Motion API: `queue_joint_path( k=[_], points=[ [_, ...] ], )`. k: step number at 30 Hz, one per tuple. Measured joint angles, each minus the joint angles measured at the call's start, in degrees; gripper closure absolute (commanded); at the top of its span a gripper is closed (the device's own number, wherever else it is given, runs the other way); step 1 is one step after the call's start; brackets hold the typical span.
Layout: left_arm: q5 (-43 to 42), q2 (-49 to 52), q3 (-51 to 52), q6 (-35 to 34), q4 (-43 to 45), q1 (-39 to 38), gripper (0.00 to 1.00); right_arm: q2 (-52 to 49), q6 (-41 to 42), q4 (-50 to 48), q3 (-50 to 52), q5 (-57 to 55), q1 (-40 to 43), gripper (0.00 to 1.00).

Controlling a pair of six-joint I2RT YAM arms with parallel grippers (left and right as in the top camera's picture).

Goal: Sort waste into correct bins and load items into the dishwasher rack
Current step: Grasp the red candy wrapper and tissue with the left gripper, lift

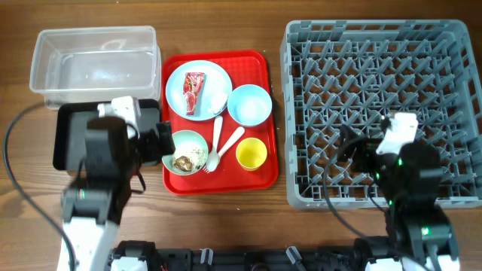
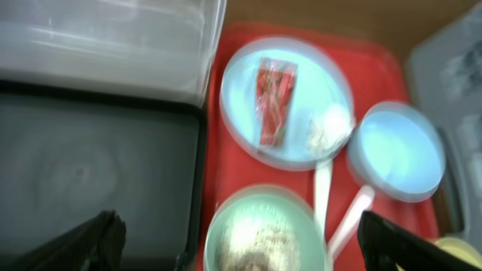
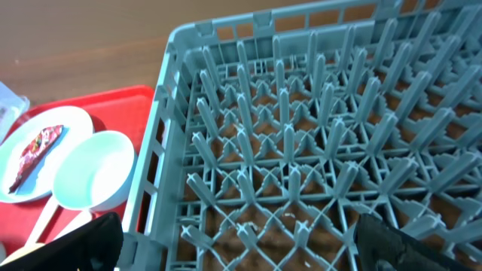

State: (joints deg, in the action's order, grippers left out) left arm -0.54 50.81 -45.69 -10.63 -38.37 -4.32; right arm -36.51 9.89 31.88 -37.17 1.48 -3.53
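Left gripper [image 2: 239, 226] wide open, empty, by green bowl [image 2: 260, 233] | right gripper [image 3: 237, 226] wide open, empty, over rack [image 3: 301, 150]

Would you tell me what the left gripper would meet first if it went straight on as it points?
The left gripper would most likely meet the pale blue plate with the red packet, right ahead between its open fingers on the red tray; its height is unclear.
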Motion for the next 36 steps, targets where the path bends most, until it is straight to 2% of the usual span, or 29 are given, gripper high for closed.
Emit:
queue_joint_path(
  k=[2,4,8,15,19,20,22,25,26,27,32,36],
  points=[
    [0.0,9.84,-9.86,0.02,-7.37,0.0,0.0,-6.29,0.13,5.57,-5.42,-0.02,0.0,0.0],
    [-1.16,15.23,-14.27,0.02,-6.45,0.02,0.0,-10.58,0.13,7.8,-8.7,-0.02,0.0,0.0],
    [-5.09,19.74,-15.34,0.31,6.38,-0.52,0.0,-12.35,0.13,8.0,-9.31,-0.02,0.0,0.0],
    [-2.01,36.85,-15.54,2.69,23.56,-7.32,0.05,-12.35,0.15,7.91,-9.51,0.0,0.0,0.0],
    [1.18,48.89,-15.56,3.13,26.45,-9.25,0.09,-12.35,0.15,7.98,-9.51,0.0,0.0,0.0],
    [1.66,51.65,-15.54,3.13,26.43,-9.25,0.13,-12.37,0.15,7.96,-9.51,0.0,0.0,0.0],
    [2.23,54.84,-15.54,3.26,26.45,-9.25,0.28,-12.37,0.15,7.96,-9.51,0.0,0.0,0.0],
    [2.8,57.92,-15.54,3.72,26.43,-9.25,0.59,-12.37,0.15,7.96,-9.51,0.0,0.0,0.0],
    [3.13,58.12,-15.56,3.96,26.4,-9.22,0.83,-12.35,0.15,7.96,-9.51,0.0,0.0,0.0],
    [3.3,58.12,-15.56,3.98,26.05,-9.25,0.96,-12.37,0.17,7.96,-9.51,0.02,0.0,0.0],
    [3.52,57.05,-15.82,4.15,25.33,-9.25,0.96,-12.37,0.15,7.96,-9.51,0.02,0.0,0.0],
    [3.39,45.31,-15.89,-0.31,24.26,-7.87,0.96,-12.35,0.15,7.96,-9.51,0.02,0.0,0.0]
  ],
)
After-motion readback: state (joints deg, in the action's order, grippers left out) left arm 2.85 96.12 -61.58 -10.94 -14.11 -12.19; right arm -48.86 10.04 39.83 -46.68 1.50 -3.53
